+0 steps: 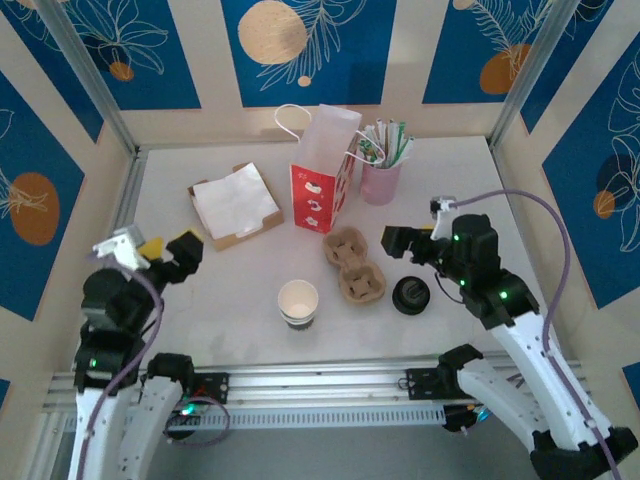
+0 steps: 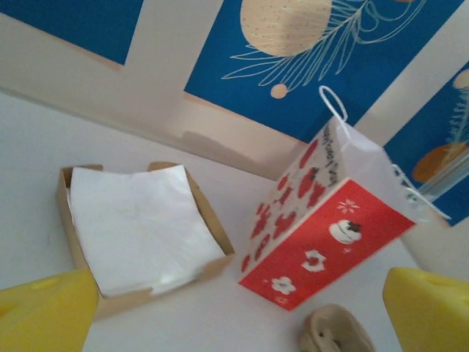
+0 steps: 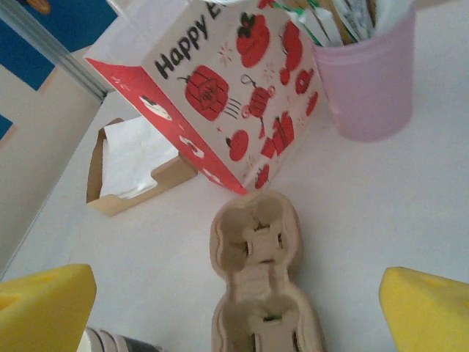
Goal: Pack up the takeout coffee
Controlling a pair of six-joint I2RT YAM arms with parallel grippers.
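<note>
**Layout for packing the takeout coffee.** The cup stands upright and uncovered at the front centre of the desk. It sits between the two arms and well apart from both, presumably so that either could reach it. Its round black lid lies flat to the right, nearer the right arm and not touching the cup; capping probably comes before packing. A two-well pulp carrier lies between cup and bag, wells facing up as if to receive a cup. Behind it the red-and-white paper bag stands upright with its mouth open and is evidently the destination. A pink cup of wrapped straws stands just beside the bag on its right. A cardboard box of napkins lies to the bag's left; both seem set out as extras. The left pincer hangs near the desk's left side, jaws fully spread and empty. The right pincer is likewise wide apart and empty, aimed towards the carrier. Nothing is packed yet.
</note>
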